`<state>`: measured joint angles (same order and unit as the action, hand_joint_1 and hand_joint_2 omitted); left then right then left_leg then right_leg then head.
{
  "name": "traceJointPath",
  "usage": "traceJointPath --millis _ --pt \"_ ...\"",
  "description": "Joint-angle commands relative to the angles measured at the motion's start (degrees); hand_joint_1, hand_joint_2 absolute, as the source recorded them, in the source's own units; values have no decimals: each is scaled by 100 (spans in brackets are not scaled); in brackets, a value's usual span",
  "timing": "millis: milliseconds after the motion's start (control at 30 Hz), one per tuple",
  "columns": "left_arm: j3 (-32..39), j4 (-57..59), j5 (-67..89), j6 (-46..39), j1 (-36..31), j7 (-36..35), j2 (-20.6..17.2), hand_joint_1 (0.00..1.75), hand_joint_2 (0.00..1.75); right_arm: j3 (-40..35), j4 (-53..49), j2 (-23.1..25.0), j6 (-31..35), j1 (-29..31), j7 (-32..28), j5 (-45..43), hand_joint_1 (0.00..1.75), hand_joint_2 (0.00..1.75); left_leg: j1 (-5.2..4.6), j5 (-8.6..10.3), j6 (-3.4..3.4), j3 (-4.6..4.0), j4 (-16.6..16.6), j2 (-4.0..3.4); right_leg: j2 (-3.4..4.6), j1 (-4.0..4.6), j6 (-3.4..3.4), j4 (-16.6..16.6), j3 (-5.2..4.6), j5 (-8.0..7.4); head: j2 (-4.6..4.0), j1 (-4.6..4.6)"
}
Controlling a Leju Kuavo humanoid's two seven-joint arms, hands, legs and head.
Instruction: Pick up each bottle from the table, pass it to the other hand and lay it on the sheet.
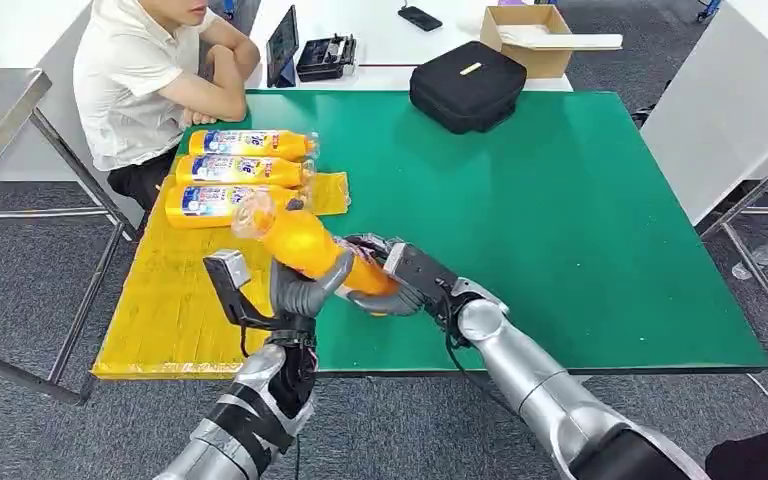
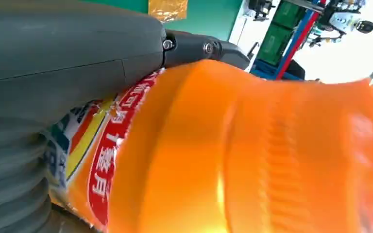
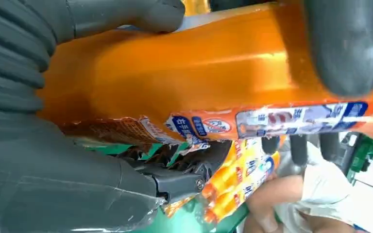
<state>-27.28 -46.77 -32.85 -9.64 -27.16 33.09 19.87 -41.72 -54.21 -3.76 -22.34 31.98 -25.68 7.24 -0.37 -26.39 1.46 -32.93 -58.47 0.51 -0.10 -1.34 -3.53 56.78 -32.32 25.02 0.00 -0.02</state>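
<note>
Orange bottle [image 1: 305, 243] held over the table's near edge by both hands at once, left hand [image 1: 305, 290] wrapping its middle, right hand [image 1: 395, 280] gripping its base end; long axis runs neck-first toward the yellow sheet [image 1: 175, 300], which lies on the left hand's side.

Green table [image 1: 580, 220] carrying black zip case [image 1: 468, 85] at far edge. Behind: white table w/ cardboard box [image 1: 526, 38], black tray [image 1: 326, 56], tablet [image 1: 281, 45] leaning, phone [image 1: 419, 17] lying flat. Person [image 1: 145, 75] sitting at far-left corner, arms folded.
</note>
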Motion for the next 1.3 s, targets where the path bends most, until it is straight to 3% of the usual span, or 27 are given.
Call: traceJointPath --millis 33,67,367,433,733,767,800,967,1167,1300 --pt "-97 423 -188 76 -363 -23 13 0 175 -575 172 152 -4 209 -19 -93 175 175 6 -1 -8 -1 -3 -7 4 7 12 1 -1 -1 0 0" --pt "-73 423 -198 114 -366 -5 13 175 175 -592 193 163 -34 218 -13 -127 175 175 9 -2 -10 1 -4 -11 8 10 16 1 0 -2 0 0" --pt "189 298 -450 615 -265 -199 13 175 175 -612 359 178 51 177 -37 -234 175 175 9 -2 -11 2 -3 -13 10 10 17 -1 3 -3 0 0" --pt "271 332 -593 717 -257 -311 13 175 175 -570 442 193 96 179 -30 -250 141 175 10 -2 -12 1 -3 -14 10 11 19 -1 2 -4 0 0" --pt "268 271 -585 751 -216 -336 13 175 175 -518 504 218 142 149 -61 -257 138 175 5 -1 -6 0 0 -5 3 5 10 -1 1 -2 0 2" --pt "267 278 -526 749 -218 -341 13 175 175 -488 512 232 177 132 -61 -248 24 175 4 -1 -6 1 -1 -7 5 5 9 -1 1 -1 0 0" --pt "269 281 -524 749 -216 -341 11 175 175 -493 514 236 179 121 -60 -246 0 175 6 -1 -9 4 0 -6 4 6 14 -2 4 -1 0 0" --pt "517 238 -382 845 -181 -372 2 175 175 -376 358 286 334 -69 -132 -150 0 175 7 -1 -8 1 -1 -5 2 8 14 -2 2 -2 0 -2" --pt "1199 318 -329 238 -337 -598 -173 175 175 -22 -553 160 1080 -589 -186 483 0 175 11 -1 -13 3 0 -8 4 12 19 -3 4 -2 0 0" --pt "1574 283 -383 285 -509 -555 -297 175 175 139 -920 57 860 -756 -361 525 0 175 7 -1 -9 -6 -5 -8 6 7 14 4 -7 -2 0 4"
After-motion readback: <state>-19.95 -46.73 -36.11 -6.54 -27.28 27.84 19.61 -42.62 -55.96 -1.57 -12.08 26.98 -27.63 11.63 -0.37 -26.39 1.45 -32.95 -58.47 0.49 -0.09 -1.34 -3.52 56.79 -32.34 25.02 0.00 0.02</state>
